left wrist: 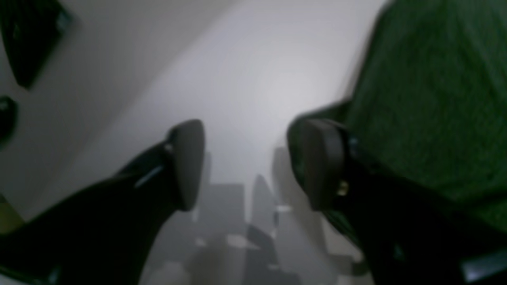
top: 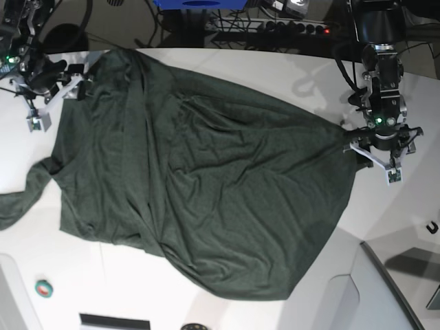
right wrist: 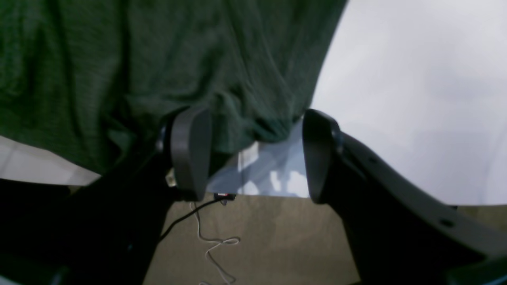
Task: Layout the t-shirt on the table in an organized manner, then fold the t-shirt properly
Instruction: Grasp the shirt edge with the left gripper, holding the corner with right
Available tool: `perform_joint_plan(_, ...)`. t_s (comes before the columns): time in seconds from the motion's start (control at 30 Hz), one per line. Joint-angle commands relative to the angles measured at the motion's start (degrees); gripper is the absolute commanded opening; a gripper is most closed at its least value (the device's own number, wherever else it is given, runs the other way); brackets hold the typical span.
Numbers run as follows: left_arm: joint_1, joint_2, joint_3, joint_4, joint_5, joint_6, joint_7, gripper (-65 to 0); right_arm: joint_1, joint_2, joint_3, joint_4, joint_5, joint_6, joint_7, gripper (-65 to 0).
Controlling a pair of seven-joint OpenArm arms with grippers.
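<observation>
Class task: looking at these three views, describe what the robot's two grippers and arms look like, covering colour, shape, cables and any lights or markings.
Both grippers, the left gripper and the right gripper, have black curved fingers ending in rounded, oval dark grey pads. In the base view, the left arm is black with cables along it, a small green light near the wrist and pale brackets at the gripper. The right arm looks alike.

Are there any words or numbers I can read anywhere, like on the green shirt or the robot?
None can be read.
The t-shirt is plain green, with no print showing.
The table bears no writing.
The left gripper and right gripper show no readable labels; any marks are too small.
</observation>
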Motion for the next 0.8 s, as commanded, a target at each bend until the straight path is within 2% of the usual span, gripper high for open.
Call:
perform_joint_plan(0.0,-0.89,-1.12,-0.51,0.38,-1.11,0.65,-1.31,-24.2,0.24,0.31,0.27,0.70,0.59,0.26,1.72,-30.3)
perform_joint_plan(0.27,-0.98,-5.69,-0.43,-7.44,-23.35,0.65,-1.49,-23.9,-0.99,-0.92,0.36,0.96,0.68,0.26,4.26,-30.3)
perform_joint_plan(0.47,-0.28,-7.72,-0.25,-7.62,-37.33,0.57,-1.57,-23.7,-1.52,-1.71,0.27,0.88,0.68,0.26,4.88,-30.2)
perform_joint_plan(0.6,-0.19,-7.80,-0.60,-6.56,-39.79,-2.77,-1.66,-23.7,-1.52,-1.80,0.27,0.88,0.68,0.26,4.88,-30.2)
perform_joint_plan(0.7,-0.10,-7.72,-0.60,-5.16,-39.79,-3.39,-1.40,-23.2,-1.52,-1.80,0.27,0.88,0.68,0.26,4.88,-30.2)
perform_joint_plan(0.77,-0.10,-7.63,-0.60,-5.16,-39.79,-3.39,-1.40,-16.5,-1.52,-1.80,0.27,0.88,0.68,0.35,4.88,-30.2)
